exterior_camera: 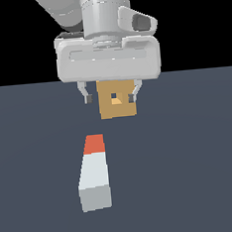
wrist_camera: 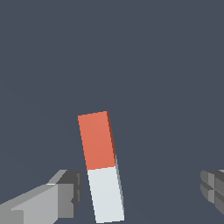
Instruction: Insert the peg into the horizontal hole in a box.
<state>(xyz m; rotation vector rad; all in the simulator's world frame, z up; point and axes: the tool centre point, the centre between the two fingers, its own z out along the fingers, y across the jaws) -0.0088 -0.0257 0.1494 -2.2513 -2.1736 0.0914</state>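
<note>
The peg (exterior_camera: 94, 172) is a pale grey-white bar with an orange-red end. It lies flat on the dark floor, its orange end pointing toward the tan box (exterior_camera: 106, 109). The box stands behind it, with a small square hole (exterior_camera: 116, 98) in its face. My gripper (exterior_camera: 110, 96) hangs open and empty above the floor, in front of the box, its fingers apart. In the wrist view the peg (wrist_camera: 101, 168) lies below, between the two fingertips (wrist_camera: 65, 192), nearer one of them. The box is out of the wrist view.
A flat dark grey floor (exterior_camera: 193, 181) spreads around the peg and box. The arm's white hand body (exterior_camera: 108, 59) covers the top edge of the box in the exterior view.
</note>
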